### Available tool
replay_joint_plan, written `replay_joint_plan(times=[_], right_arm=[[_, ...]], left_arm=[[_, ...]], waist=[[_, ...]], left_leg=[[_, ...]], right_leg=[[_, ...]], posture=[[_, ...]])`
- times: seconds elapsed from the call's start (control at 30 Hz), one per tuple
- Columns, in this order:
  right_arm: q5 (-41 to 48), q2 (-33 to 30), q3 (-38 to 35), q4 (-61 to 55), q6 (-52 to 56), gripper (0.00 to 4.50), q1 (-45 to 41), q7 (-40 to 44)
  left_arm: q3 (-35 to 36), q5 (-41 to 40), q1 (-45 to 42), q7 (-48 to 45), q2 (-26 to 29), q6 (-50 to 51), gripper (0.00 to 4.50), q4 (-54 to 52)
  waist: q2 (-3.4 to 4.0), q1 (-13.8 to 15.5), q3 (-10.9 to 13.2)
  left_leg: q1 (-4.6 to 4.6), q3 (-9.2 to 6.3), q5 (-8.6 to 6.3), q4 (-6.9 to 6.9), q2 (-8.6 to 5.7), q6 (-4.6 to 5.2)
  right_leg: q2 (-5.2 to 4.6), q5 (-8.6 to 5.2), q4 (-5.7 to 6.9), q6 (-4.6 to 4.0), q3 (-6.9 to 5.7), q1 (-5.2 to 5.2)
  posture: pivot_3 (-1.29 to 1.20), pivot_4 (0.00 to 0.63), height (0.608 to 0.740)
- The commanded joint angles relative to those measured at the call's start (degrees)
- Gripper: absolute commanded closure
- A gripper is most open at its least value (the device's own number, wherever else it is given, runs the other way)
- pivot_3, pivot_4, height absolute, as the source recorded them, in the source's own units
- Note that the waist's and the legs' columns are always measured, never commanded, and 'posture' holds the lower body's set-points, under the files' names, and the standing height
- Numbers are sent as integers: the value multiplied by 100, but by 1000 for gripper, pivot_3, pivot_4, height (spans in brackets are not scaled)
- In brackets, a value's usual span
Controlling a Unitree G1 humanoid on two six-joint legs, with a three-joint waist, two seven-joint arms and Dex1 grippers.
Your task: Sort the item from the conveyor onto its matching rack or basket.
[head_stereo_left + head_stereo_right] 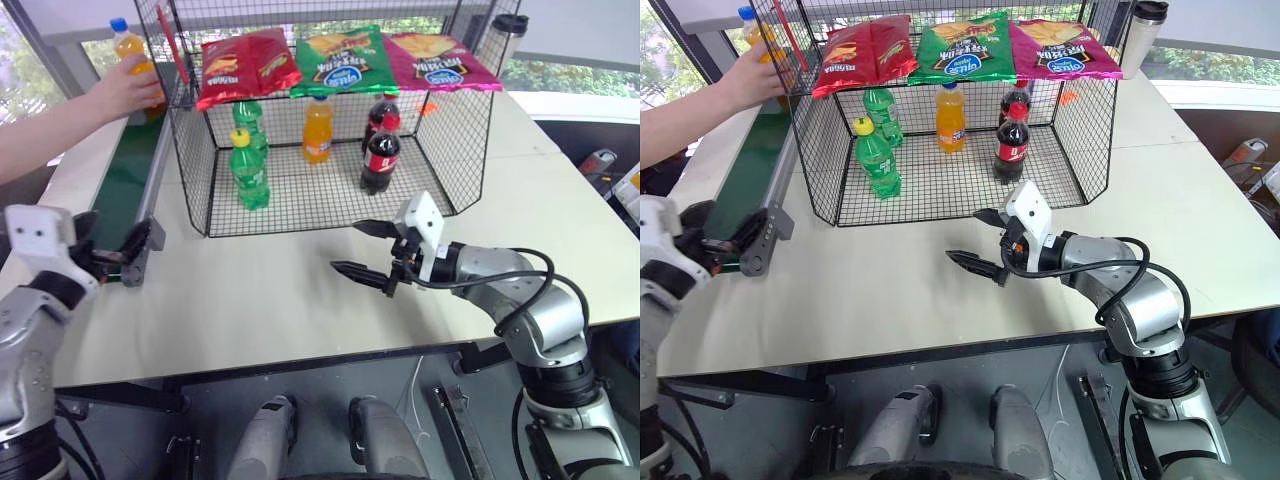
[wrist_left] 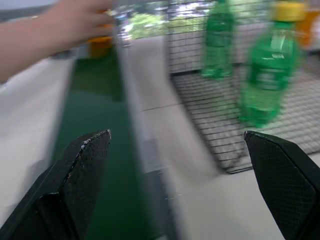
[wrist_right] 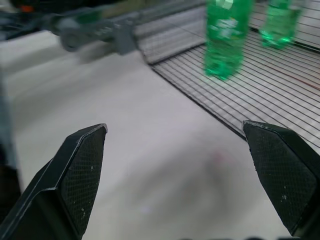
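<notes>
The orange soda bottle (image 1: 131, 52) stands at the upper left of the frame on the conveyor (image 1: 128, 185), gripped by a person's hand (image 1: 128, 88). Judged light, rigid and slippery; best taken around the labelled body. Left hand (image 1: 112, 252) and right hand (image 1: 372, 252) are open and empty, lower in the frame.

A pale beige tabletop (image 1: 300, 300) fills the middle of the room, lit by daylight. Behind it, windows (image 1: 560, 75) show green foliage outside, above a white sill (image 1: 580, 103). A steel tumbler (image 1: 505, 40) with a black lid stands at the far edge. Below the near edge lies dark floor (image 1: 320, 400).
</notes>
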Motion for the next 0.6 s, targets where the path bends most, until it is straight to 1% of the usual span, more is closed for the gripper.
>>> replay_joint_plan(times=[0.03,0.17,0.37,0.53,0.6], right_arm=[[294,-104,-40,-334,-76,23,-143,290],[283,0,-3,-302,-120,23,-290,213],[58,236,137,-191,-279,23,-466,-107],[-256,215,382,-43,-713,23,-348,-27],[-253,183,415,-60,-746,23,-294,28]], left_arm=[[376,-269,-1,75,74,88,0,56],[490,-394,52,49,131,128,0,221],[442,-304,84,44,207,-48,0,403],[381,-268,38,92,214,-133,0,510],[357,-262,30,88,218,-153,0,544]], waist=[[-1,11,0],[-2,-4,-1],[-2,-11,-1],[-2,0,-1],[-2,-1,-1]], left_leg=[[0,-2,-1,0,0,-1],[0,-2,-8,0,0,-13],[-1,-2,-9,-3,2,-15],[-3,-1,-9,-3,1,-15],[-3,-1,-9,-3,1,-15]], right_leg=[[0,0,0,0,2,0],[-1,0,0,-1,4,0],[-1,0,0,-2,6,-4],[-3,0,-3,-3,7,-4],[-3,0,-3,-3,7,-4]], posture=[[0,150,739],[0,150,739],[0,150,739],[0,150,739],[0,150,739]])
